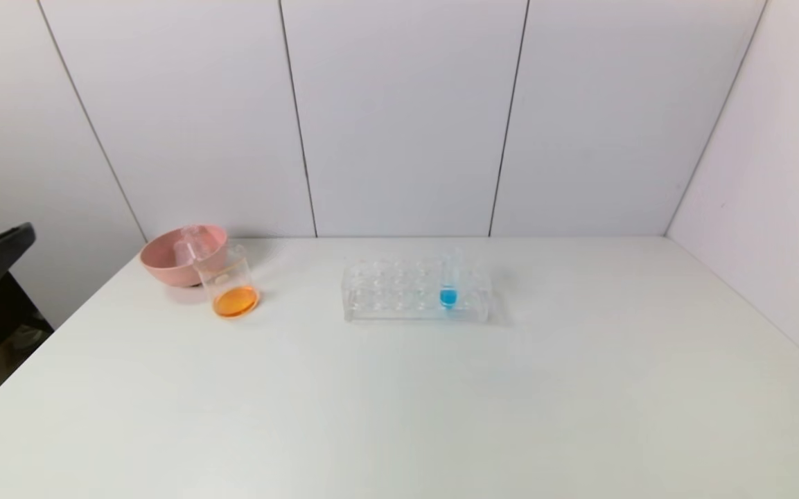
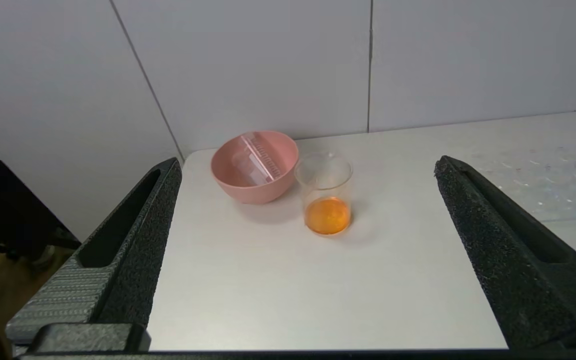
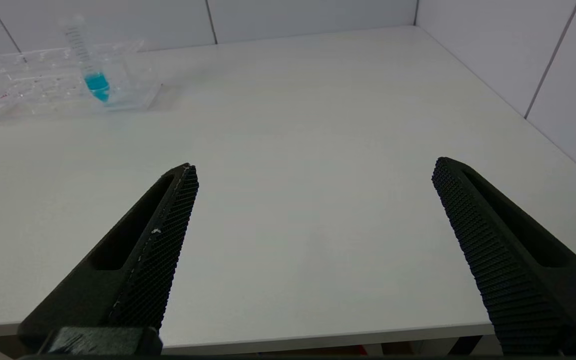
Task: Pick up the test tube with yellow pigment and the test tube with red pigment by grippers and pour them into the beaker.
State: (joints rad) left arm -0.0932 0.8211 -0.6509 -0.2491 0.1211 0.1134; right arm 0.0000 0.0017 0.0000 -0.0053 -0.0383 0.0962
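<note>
Both grippers (image 2: 307, 210) (image 3: 312, 220) gape empty — beaker (image 1: 233, 287) holds orange liquid, pink bowl (image 1: 163, 267) clear tubes.

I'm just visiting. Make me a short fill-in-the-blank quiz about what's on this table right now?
1. The liquid in the beaker is ____.
2. The only tube standing in the clear rack has a ____ tip.
3. Empty tubes lie inside the ____ bowl.
4. The left gripper and the right gripper are both ____.

Missing words: orange; blue; pink; open
</note>
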